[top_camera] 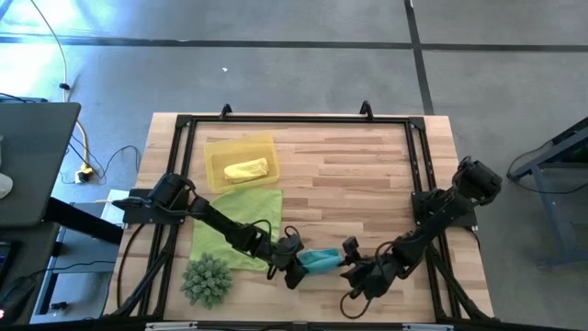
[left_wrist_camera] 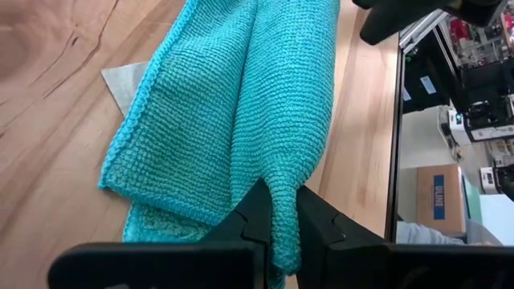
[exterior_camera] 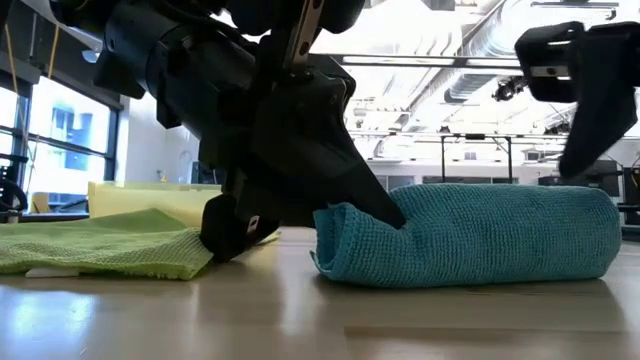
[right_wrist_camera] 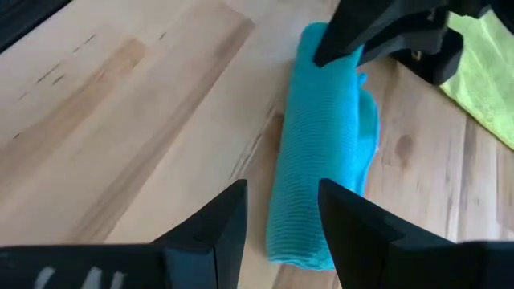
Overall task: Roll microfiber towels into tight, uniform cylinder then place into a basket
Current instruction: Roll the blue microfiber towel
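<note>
A: Start at the jaws. What has the left gripper [left_wrist_camera: 277, 210] got?

B: Its jaws are pinched nearly together on a fold at one end of the teal towel [top_camera: 320, 261], which lies rolled on the wooden table [top_camera: 367, 175] near the front edge. In the low view the roll sits flat on the boards, the dark fingers biting into its left end.

A: And the right gripper [right_wrist_camera: 281, 210]?

B: Its jaws stand apart, around nothing. It hangs just off the roll's other end, which lies in line with the gap between the fingers but not inside it.

A: The other cloths?

B: The lime green towel [top_camera: 237, 219] lies spread flat under the left arm, near the teal roll. The yellow towel [top_camera: 246, 170] lies rolled inside the translucent yellow basket [top_camera: 218, 147], farther back on the left. A spiky green ball [top_camera: 206, 280] sits at the front left corner.

A: The room?

B: Grey floor around the table, a yellow cable [top_camera: 81, 147] at the left, windows and ceiling ducts behind in the low view.
</note>
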